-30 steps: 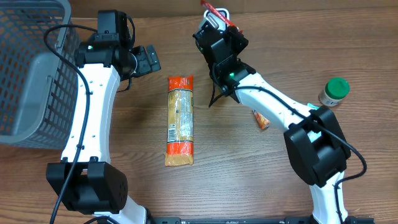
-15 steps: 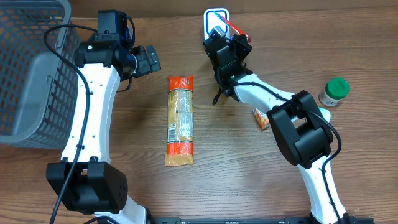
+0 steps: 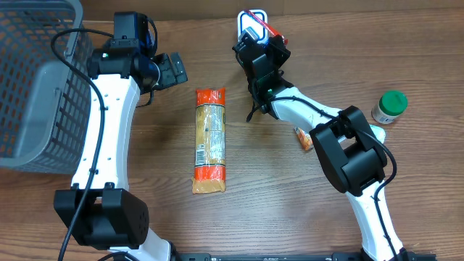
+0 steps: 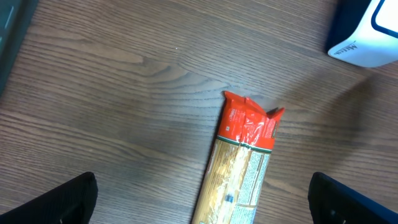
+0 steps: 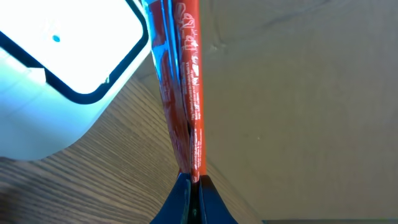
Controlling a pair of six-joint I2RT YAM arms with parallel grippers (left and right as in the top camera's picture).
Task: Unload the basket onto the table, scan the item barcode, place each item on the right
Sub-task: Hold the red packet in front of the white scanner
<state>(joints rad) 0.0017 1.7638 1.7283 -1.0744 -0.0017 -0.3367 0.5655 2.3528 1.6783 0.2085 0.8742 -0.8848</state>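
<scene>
Slipping looks like the main risk: the right gripper is clamped tight on the red packet by one end only, so a quick tilt could twist the thin wrapper and turn its barcode (I cannot see it) away from the scanner. The packet juts out from the fingertips, just beside the scanner's lit window. The left gripper hangs wide open and empty near the pasta pack.

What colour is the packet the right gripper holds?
The packet is red, clearest in right wrist view.
</scene>
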